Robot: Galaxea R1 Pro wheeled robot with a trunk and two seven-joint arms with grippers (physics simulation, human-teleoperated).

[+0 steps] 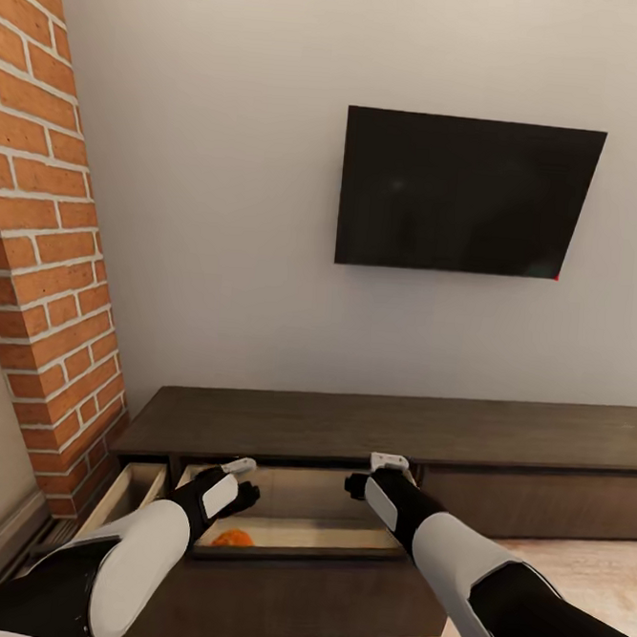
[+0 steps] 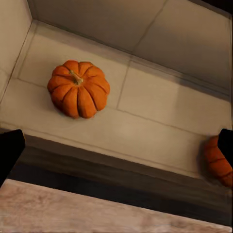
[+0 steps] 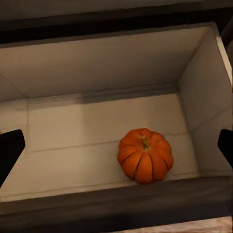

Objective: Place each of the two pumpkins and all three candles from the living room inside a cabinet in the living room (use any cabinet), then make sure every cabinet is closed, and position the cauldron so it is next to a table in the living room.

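Note:
The long dark-brown cabinet (image 1: 367, 428) stands against the grey wall with its wide middle drawer (image 1: 292, 537) pulled out. A bright-orange pumpkin (image 2: 78, 89) rests on the drawer's pale floor, and a second pumpkin (image 2: 217, 162) sits at the frame's edge, partly behind a finger. The right wrist view looks down on one pumpkin (image 3: 144, 154) near the drawer's front wall. An orange patch of pumpkin (image 1: 232, 538) peeks out under my left arm. My left gripper (image 1: 246, 480) (image 2: 116, 145) and right gripper (image 1: 372, 471) (image 3: 116, 148) hover open above the drawer, holding nothing. Candles and cauldron are out of view.
A narrower drawer (image 1: 130, 493) at the cabinet's left end also stands open. A red brick chimney (image 1: 47, 240) rises at the left. A black TV (image 1: 467, 194) hangs on the wall. Light wood floor (image 1: 586, 569) lies to the right of the drawer.

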